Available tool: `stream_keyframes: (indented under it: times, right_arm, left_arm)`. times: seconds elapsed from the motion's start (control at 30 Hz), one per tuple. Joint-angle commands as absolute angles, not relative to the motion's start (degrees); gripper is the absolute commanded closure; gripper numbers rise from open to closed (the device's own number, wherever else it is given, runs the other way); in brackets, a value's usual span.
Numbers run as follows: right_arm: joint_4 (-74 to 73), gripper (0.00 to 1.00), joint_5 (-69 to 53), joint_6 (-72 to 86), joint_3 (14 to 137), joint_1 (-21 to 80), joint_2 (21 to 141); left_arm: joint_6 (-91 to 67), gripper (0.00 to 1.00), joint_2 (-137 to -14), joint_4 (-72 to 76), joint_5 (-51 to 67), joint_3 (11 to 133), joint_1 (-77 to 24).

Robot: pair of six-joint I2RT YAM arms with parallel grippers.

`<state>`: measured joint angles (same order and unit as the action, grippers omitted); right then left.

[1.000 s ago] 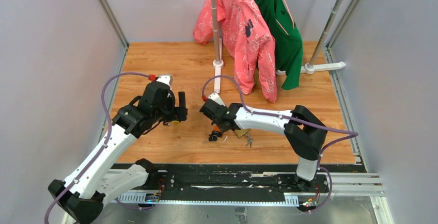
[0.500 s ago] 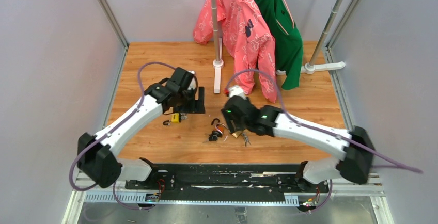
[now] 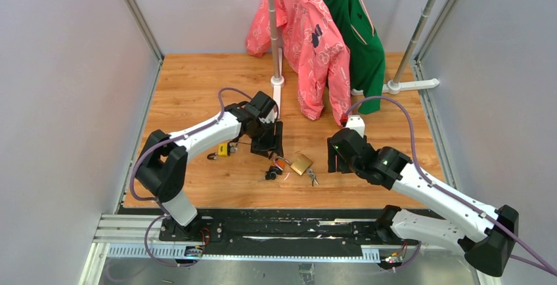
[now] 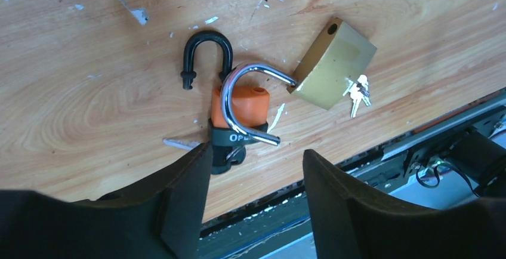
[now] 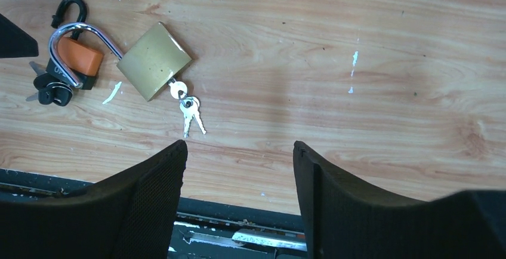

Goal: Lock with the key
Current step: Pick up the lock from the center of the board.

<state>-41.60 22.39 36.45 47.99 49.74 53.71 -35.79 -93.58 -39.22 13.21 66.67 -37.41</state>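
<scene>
Scuffed wooden tabletop [image 3: 197,94] between grey walls, with a pink shirt [image 3: 309,42] and a green shirt [image 3: 358,35] hung on a rack at the far edge. Near the front edge, brass padlock [image 4: 334,65], silver shackle swung open and lying across an orange padlock [image 4: 244,107]; keys [image 5: 191,113] at its lower edge. Left gripper [image 4: 256,169] over the orange padlock, jaws spread wide, holding nothing, brass padlock just beyond and to one side. Right gripper [image 5: 238,151] apart from both locks, jaws equally wide and empty, keys just off its left fingertip.
</scene>
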Motion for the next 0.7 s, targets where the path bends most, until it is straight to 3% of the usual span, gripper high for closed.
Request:
stream_keyframes:
  times: [0.0, 0.67]
  right_arm:
    - [-44.72, 0.32, 23.84, 39.44, 47.06, 49.1, 53.33]
    - [-45.19, 0.33, 23.48, 41.01, 46.15, 49.1, 53.48]
  left_arm:
    - [-37.4, 0.4, -98.18, -37.0, 16.77, 66.98, -37.14]
    - [-38.77, 0.63, -105.73, -35.88, 22.17, 70.43, -35.75]
